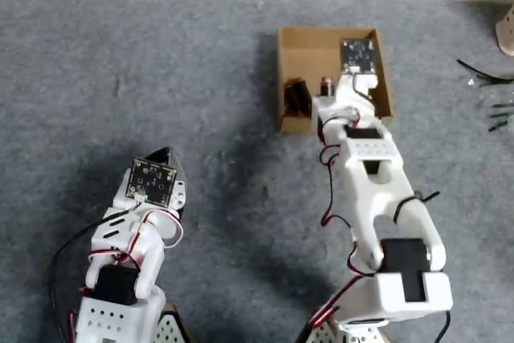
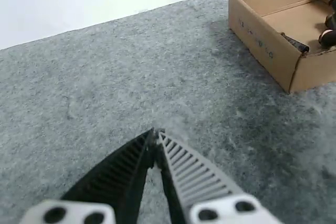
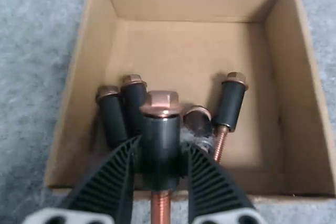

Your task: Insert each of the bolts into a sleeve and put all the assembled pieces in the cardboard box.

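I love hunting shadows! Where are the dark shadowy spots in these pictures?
High view: soft shadow on the carpet left of the cardboard box and beside the left gripper. Right wrist view: darkest box floor lies under the right gripper holding a sleeved bolt.

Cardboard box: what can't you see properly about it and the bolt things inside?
High view: the right arm covers much of the cardboard box, so the pieces inside cannot be counted.
Right wrist view: the held piece in the right end effector hides the sleeve of the piece behind it; the picture's edge cuts off the held bolt's tip.
Left wrist view: the picture's edge cuts off most of the box.
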{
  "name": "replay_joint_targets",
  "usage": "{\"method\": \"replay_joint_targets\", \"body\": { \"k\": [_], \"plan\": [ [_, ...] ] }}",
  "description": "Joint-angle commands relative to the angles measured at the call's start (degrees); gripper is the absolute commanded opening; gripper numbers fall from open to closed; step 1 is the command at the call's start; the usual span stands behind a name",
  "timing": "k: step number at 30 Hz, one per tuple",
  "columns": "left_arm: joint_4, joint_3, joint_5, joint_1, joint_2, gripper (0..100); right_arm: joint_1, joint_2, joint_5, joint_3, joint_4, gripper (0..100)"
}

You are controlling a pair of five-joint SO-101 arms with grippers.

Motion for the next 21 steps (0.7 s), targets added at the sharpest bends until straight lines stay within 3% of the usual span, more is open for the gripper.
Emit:
{"method": "replay_joint_targets", "body": {
  "k": [1, 14, 21],
  "plan": [
    [-0.2, -0.1, -0.4, -0.5, -0.5, 3, -0.4, 2.1, -0.6, -3.6, -4.1, 0.5],
    [-0.3, 0.6, -0.4, 1.4, -0.5, 3, -0.4, 8.7, -0.3, -7.5, -4.1, 1.2],
    [-0.3, 0.5, -0.4, 1.3, -0.5, 3, -0.3, 8.5, -0.5, -7.2, -4.0, 13.9]
  ]
}}
